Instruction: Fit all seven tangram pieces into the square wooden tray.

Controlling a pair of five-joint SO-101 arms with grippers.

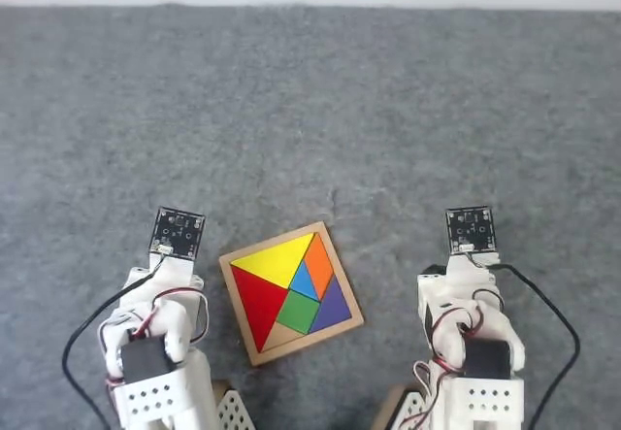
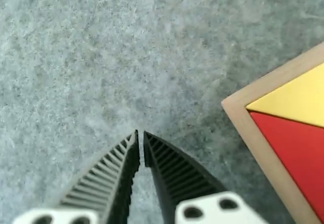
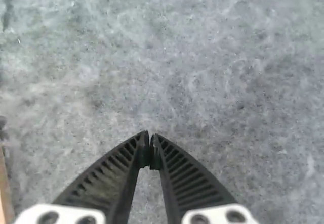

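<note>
The square wooden tray (image 1: 249, 342) lies tilted on the grey felt between the two arms. Inside it sit a yellow triangle (image 1: 274, 260), a red triangle (image 1: 258, 303), an orange piece (image 1: 319, 263), a blue triangle (image 1: 304, 281), a green square (image 1: 299, 312), a purple triangle (image 1: 333, 306) and a tan triangle (image 1: 281, 336). One tray corner (image 2: 238, 110) with yellow (image 2: 293, 100) and red (image 2: 298, 148) pieces appears in the left wrist view. My left gripper (image 2: 140, 135) is shut, holding nothing, over bare felt beside that corner. My right gripper (image 3: 150, 138) is shut and empty over bare felt.
Grey felt (image 1: 310, 110) covers the whole table, with open room beyond the arms. The left arm (image 1: 160, 352) stands to the left of the tray and the right arm (image 1: 471, 343) to its right, both near the front edge.
</note>
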